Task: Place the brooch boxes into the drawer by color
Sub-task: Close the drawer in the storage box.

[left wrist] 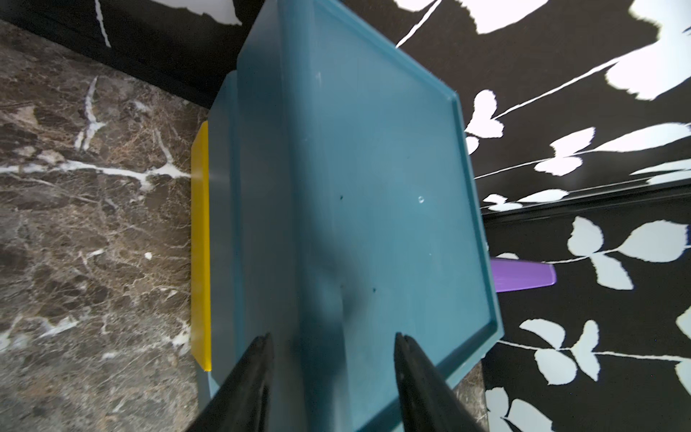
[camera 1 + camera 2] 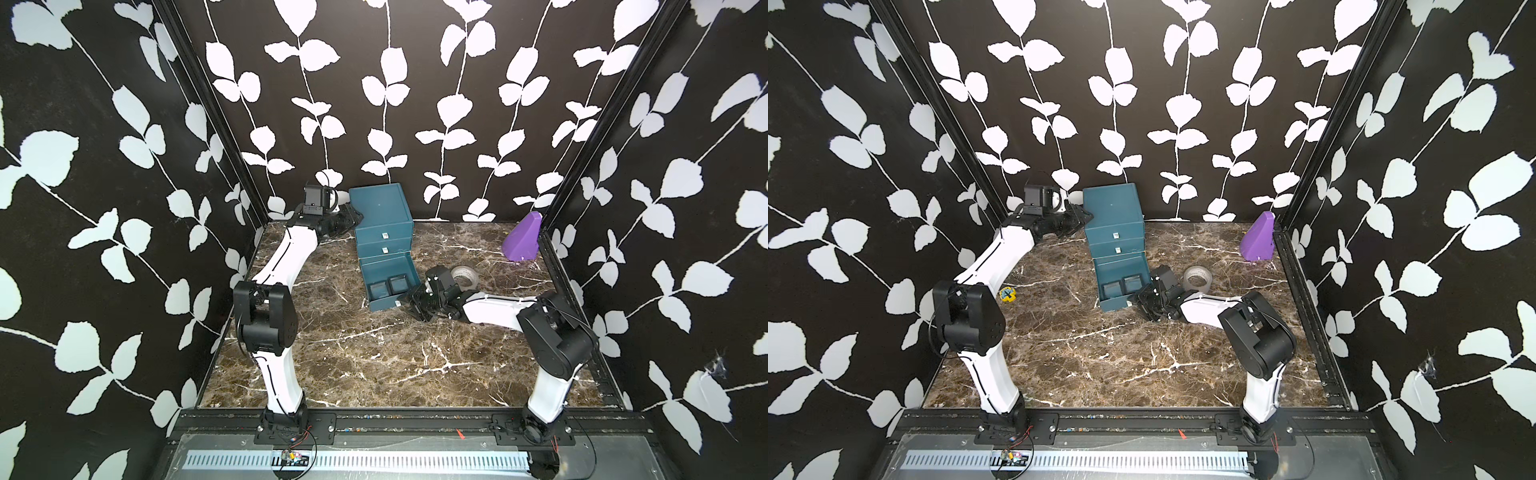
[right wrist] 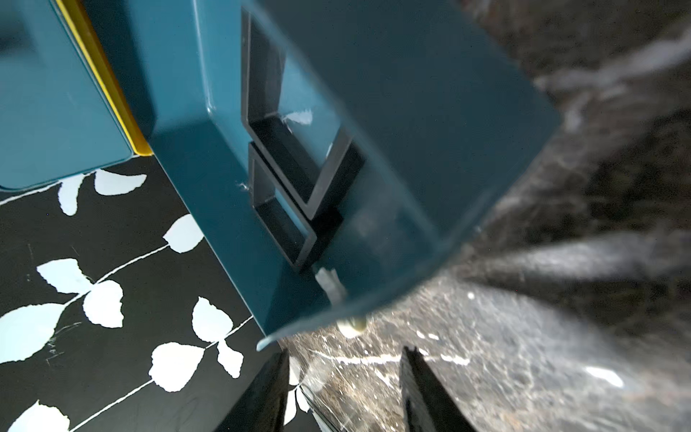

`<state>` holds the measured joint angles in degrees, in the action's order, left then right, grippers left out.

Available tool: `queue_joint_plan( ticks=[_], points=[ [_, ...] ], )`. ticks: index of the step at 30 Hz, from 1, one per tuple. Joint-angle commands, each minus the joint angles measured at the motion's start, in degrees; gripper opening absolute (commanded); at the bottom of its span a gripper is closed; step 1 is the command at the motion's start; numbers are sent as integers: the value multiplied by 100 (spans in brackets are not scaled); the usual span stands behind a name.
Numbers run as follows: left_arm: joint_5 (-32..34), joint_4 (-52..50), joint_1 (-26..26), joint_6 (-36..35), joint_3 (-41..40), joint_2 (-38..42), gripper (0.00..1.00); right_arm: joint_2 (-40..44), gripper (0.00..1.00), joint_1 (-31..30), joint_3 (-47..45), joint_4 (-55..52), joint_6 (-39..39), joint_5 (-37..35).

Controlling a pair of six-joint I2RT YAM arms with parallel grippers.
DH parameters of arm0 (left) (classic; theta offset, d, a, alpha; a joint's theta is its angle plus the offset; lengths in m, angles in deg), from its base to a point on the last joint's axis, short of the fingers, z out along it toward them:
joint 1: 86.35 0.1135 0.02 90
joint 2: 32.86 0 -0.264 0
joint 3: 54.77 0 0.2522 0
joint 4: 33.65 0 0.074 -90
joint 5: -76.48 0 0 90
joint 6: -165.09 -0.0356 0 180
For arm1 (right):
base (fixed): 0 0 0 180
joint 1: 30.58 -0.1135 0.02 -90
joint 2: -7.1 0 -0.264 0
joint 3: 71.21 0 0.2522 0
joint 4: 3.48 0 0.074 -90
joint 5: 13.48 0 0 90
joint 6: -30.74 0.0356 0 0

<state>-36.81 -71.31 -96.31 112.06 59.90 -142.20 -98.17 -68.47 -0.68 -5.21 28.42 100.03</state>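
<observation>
The teal drawer chest (image 2: 380, 208) (image 2: 1113, 208) stands at the back. Its bottom drawer (image 2: 386, 305) (image 2: 1121, 304) is pulled out and holds two black brooch boxes (image 2: 377, 287) (image 2: 397, 284) side by side, also seen in the right wrist view (image 3: 299, 164) (image 3: 291, 224). My right gripper (image 2: 405, 301) (image 3: 346, 349) is open just in front of that drawer's silver pull (image 3: 351, 329), with nothing between its fingers. My left gripper (image 2: 353, 218) (image 1: 332, 336) is open, its fingers straddling the chest's top left edge (image 1: 299, 224). A yellow strip (image 1: 200, 243) (image 3: 101, 74) shows low along the chest's left side.
A clear tape roll (image 2: 464, 275) (image 2: 1198, 277) lies just right of the right wrist. A purple wedge (image 2: 521, 241) (image 2: 1258, 241) stands in the back right corner. A small yellow item (image 2: 1008, 294) lies by the left arm's elbow. Patterned walls close three sides.
</observation>
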Motion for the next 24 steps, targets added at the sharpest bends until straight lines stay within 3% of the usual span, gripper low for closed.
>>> queue_joint_plan(
  ticks=[1, 10, 16, 24],
  points=[
    [-25, -217, 27, -147, 116, -67, 45, -174, 49, -25, -109, 501, 354, -163],
    [-72, -194, 33, -173, 65, -120, 36, -470, 45, -98, -80, 909, 458, -306],
    [-172, -133, 20, -153, 36, -140, 31, -525, 34, -137, -216, 1445, 561, -584],
    [-237, -110, 21, -163, -9, -132, 30, -864, 29, -295, -246, 2453, 756, -1014]
  ],
)
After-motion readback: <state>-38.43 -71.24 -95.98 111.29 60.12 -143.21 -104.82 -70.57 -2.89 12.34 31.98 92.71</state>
